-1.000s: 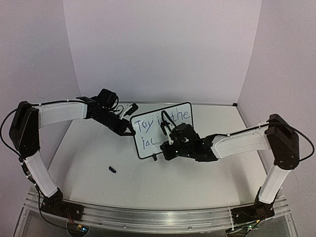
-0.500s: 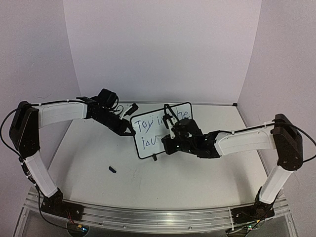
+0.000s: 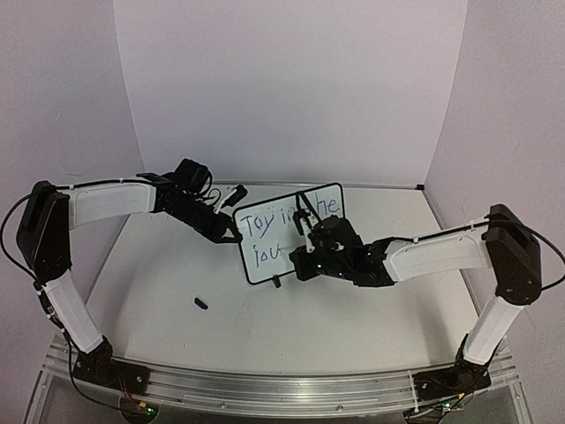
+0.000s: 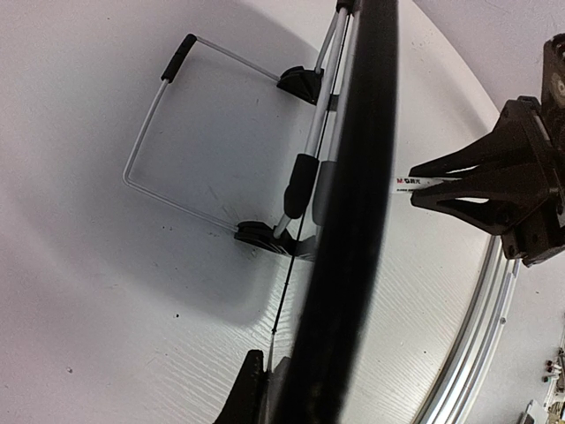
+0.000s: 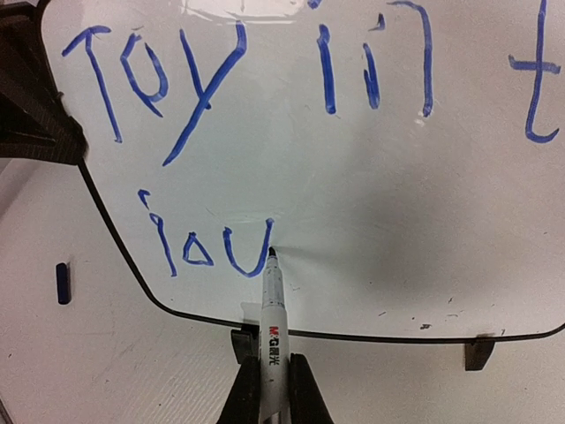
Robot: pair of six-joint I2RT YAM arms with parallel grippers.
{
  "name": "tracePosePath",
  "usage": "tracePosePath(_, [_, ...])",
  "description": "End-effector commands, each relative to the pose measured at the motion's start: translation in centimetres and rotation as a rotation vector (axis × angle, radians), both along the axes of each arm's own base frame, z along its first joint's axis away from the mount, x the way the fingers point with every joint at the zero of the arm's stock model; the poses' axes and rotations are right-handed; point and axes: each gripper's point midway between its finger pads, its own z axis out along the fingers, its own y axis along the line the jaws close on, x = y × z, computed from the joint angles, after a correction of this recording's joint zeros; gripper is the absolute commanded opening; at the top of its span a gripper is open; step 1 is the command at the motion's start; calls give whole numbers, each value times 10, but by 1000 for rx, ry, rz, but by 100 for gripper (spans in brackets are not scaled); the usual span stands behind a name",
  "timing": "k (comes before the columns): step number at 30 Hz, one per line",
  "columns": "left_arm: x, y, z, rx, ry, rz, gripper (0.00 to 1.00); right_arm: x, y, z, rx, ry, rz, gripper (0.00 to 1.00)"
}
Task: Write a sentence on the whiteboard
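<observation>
Only my right wrist view shows the marker (image 5: pixel 270 309) tip touching the whiteboard (image 5: pixel 380 203) beside the sentence (image 5: pixel 199 97)'s "jou", my right gripper (image 5: pixel 269 393) clamped on that marker, arm reaching left, while my left gripper (image 3: pixel 231 231) pinches the upright board's edge in the middle of the table (image 3: pixel 159 291).

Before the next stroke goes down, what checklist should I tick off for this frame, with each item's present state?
1. Left pincer clamped on the whiteboard at its left edge: ok.
2. Right pincer shut on the marker: ok.
3. Marker tip touching the board, at the end of "jou": ok.
4. Bare board to the right for more letters: ok.
5. The sentence finished: not ok, second line only begun.
6. Small blue piece on the table, clear of both arms: ok.
</observation>
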Motion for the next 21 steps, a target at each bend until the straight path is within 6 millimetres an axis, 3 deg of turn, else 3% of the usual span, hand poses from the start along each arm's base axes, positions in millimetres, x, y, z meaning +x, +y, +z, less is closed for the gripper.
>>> tracePosePath(1, [2, 3, -14, 69, 14, 19, 0, -1, 2, -9, 30, 23, -8, 0])
tracePosePath(21, [2, 2, -14, 68, 15, 18, 0, 0, -6, -20, -2, 34, -37, 0])
